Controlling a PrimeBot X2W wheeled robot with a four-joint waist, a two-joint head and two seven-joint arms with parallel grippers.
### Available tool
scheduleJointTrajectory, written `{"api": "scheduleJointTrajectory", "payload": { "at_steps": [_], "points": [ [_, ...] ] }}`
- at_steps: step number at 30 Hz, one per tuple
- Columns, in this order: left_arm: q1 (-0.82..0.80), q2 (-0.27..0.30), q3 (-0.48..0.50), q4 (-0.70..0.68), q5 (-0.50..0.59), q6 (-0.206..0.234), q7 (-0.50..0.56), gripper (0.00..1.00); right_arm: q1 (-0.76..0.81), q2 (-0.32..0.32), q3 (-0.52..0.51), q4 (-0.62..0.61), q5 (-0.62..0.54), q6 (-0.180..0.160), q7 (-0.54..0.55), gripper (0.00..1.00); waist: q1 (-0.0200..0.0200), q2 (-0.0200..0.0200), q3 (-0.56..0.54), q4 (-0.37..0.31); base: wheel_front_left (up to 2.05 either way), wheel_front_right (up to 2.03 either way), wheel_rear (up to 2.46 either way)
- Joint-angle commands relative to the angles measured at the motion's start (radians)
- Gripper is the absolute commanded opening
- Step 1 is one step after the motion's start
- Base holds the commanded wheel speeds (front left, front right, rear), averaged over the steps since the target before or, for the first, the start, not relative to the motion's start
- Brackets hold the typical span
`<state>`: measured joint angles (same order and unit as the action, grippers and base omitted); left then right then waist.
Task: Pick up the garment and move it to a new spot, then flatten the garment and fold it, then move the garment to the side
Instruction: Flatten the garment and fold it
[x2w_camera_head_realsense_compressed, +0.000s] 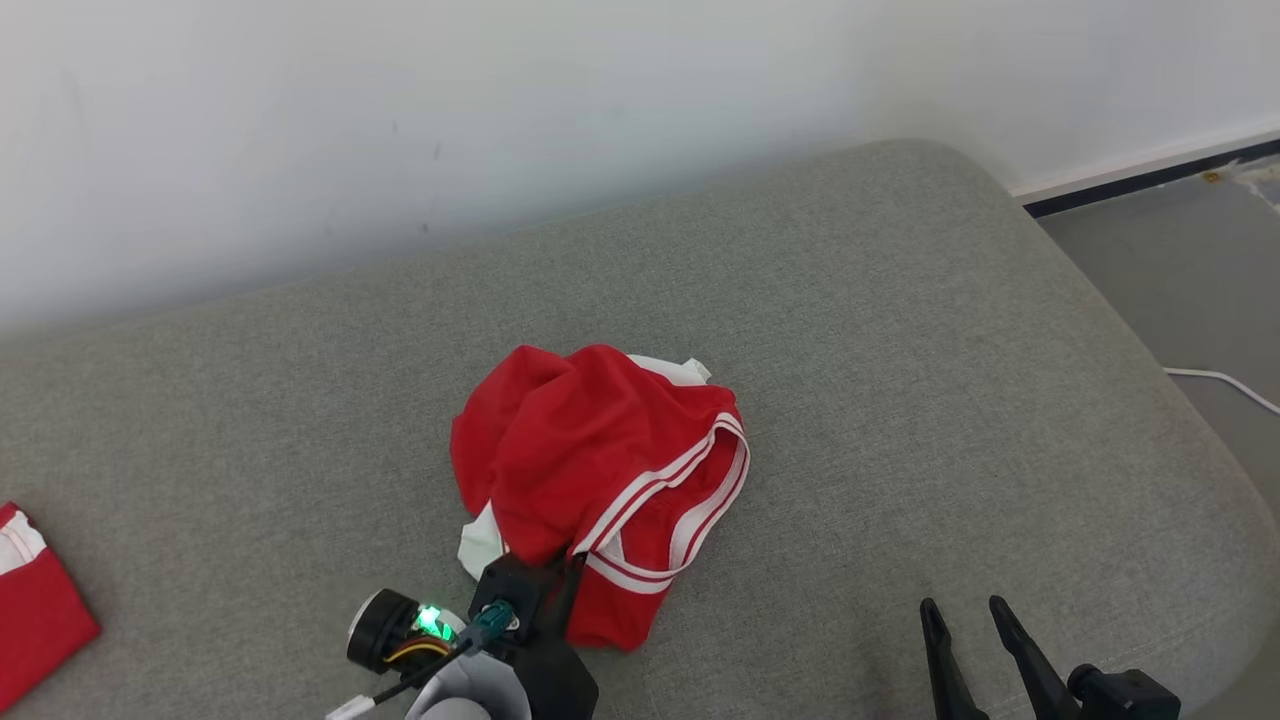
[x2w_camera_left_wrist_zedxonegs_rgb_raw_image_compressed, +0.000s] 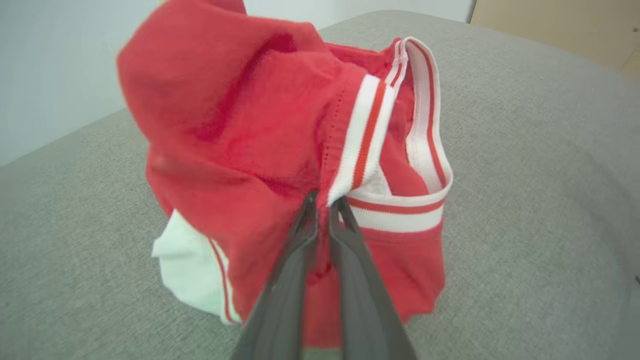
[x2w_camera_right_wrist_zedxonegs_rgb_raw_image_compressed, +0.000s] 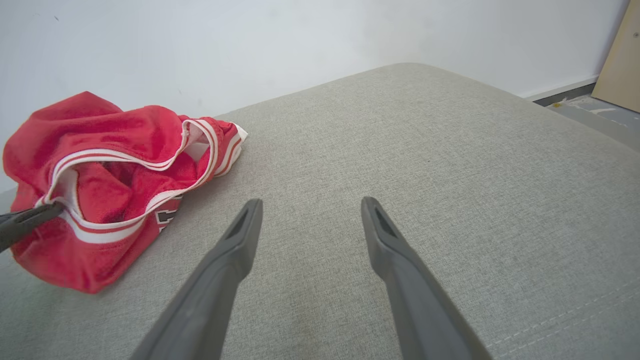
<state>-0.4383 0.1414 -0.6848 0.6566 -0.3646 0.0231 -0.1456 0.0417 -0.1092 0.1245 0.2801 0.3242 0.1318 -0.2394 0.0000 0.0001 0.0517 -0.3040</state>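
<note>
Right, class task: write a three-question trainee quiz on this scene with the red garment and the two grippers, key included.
1. True or false: the right gripper is shut on the red garment.
2. What does the left gripper pinch? A) the garment's striped trim B) a loose thread C) nothing
3. What does the garment rest on?
Key: 1 false, its jaws stand open, apart from the garment; 2 A; 3 the grey cushion.

Left gripper (x2w_camera_left_wrist_zedxonegs_rgb_raw_image_compressed: 324, 201) clamped tight; right gripper (x2w_camera_right_wrist_zedxonegs_rgb_raw_image_compressed: 311, 201) fingers (x2w_camera_right_wrist_zedxonegs_rgb_raw_image_compressed: 235, 245) spread apart.
</note>
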Motion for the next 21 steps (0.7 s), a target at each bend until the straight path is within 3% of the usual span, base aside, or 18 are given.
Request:
{"api": "scheduleJointTrajectory", "payload": {
  "at_steps": [1,10,17,21],
  "points": [
    [-0.027,-0.01,0.0,0.005,-0.008,-0.012,-0.013,0.0,-0.007,-0.002,0.002,0.003,0.006,-0.002,-0.007,1.0,0.0,-0.0001,-0.002,0.001,0.0,0.0,0.0],
    [-0.171,-0.068,0.031,-0.08,-0.064,-0.075,-0.087,0.0,-0.011,-0.003,0.002,0.008,0.006,-0.002,-0.007,1.0,0.0,-0.0001,-0.01,0.004,0.0,0.0,0.0],
    [-0.323,-0.091,0.037,-0.3,-0.119,-0.11,-0.119,0.0,-0.015,0.004,0.014,0.013,0.011,-0.002,-0.009,1.0,0.0,-0.0001,-0.016,-0.002,0.0,0.0,0.0],
    [-0.377,-0.09,0.08,-0.508,-0.164,-0.08,-0.12,0.0,-0.019,0.006,0.022,0.019,0.014,-0.002,-0.009,1.0,0.0,-0.0001,-0.016,-0.01,0.0,0.0,0.0]
  ]
}}
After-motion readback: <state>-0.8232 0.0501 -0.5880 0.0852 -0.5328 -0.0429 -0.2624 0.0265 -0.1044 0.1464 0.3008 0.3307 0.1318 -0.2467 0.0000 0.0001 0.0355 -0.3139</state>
